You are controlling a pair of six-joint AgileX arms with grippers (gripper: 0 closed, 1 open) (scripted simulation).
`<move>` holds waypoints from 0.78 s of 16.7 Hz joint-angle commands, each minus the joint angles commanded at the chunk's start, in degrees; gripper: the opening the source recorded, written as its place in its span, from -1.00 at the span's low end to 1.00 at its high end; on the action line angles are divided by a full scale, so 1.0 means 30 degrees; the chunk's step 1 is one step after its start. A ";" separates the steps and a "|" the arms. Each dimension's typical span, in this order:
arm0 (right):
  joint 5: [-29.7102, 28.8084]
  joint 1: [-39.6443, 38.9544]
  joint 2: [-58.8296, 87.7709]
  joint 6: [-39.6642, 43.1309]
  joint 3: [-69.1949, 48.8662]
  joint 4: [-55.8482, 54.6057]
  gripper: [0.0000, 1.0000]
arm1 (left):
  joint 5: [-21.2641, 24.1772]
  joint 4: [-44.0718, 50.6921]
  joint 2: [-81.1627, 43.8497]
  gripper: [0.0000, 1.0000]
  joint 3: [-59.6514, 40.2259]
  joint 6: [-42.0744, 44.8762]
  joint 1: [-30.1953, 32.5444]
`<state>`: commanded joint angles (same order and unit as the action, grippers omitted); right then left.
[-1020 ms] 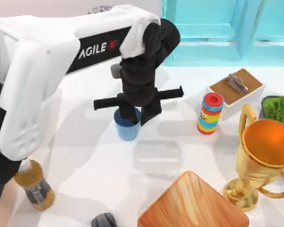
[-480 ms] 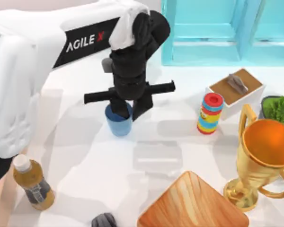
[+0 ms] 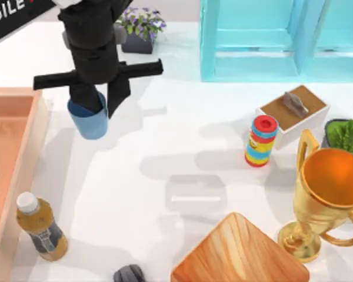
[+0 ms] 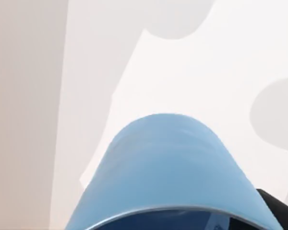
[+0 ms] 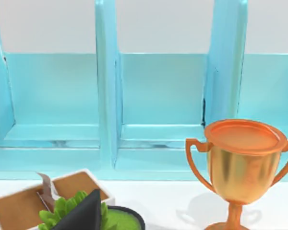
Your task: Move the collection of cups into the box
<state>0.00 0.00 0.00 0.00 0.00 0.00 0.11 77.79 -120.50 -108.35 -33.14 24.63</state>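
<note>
- Left gripper (image 3: 100, 101) at about ten o'clock on the table in the top view, black fingers clamped over the rim of the plain blue handleless cup (image 3: 89, 120), one finger inside and one outside.
- Cup apparently carried clear of the white tabletop (image 3: 182, 141), its shadow lying apart from it; close in the left wrist view, the cup (image 4: 168, 167) hangs over bare white surface.
- Large shallow open box with orange-brown wooden-looking walls (image 3: 32, 138) at nine o'clock, its near wall just beside the cup, cup not yet over the floor.
- Risk: clipping that wall if carried across too low, knocking the cup out of a rim-only pinch.
- Risk: cup tilting or slipping, since only one side of the rim is held; a jerky swing could swing it loose.
- Risk: releasing early, leaving the cup on the wall's edge or outside the box.
- Amber bottle with a white cap (image 3: 40, 228) at seven o'clock, hard against the box wall; at risk of toppling only if the arm dips that way.
- White cup with blue flowers still to fetch, whereabouts impossible to tell.
- Right gripper (image 5: 81, 213) parked near three o'clock, close to the gold trophy (image 3: 332, 194) and green potted plant (image 3: 346, 136); fingers' state impossible to tell.
</note>
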 joint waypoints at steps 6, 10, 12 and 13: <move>0.0000 0.0000 0.0000 0.0000 0.0000 0.0000 1.00 | -0.0080 -0.0003 0.0331 -1.00 0.0272 0.0709 -0.0574; 0.0000 0.0000 0.0000 0.0000 0.0000 0.0000 1.00 | -0.0256 0.0109 0.2051 -1.00 0.1776 0.4276 -0.3437; 0.0000 0.0000 0.0000 0.0000 0.0000 0.0000 1.00 | -0.0348 0.0193 0.3176 -1.00 0.2811 0.6963 -0.5305; 0.0000 0.0000 0.0000 0.0000 0.0000 0.0000 1.00 | -0.0388 0.0237 0.3762 -1.00 0.3362 0.8398 -0.6288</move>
<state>0.00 0.00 0.00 0.00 0.00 0.00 -1.06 78.50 -109.21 -98.27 -7.94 5.77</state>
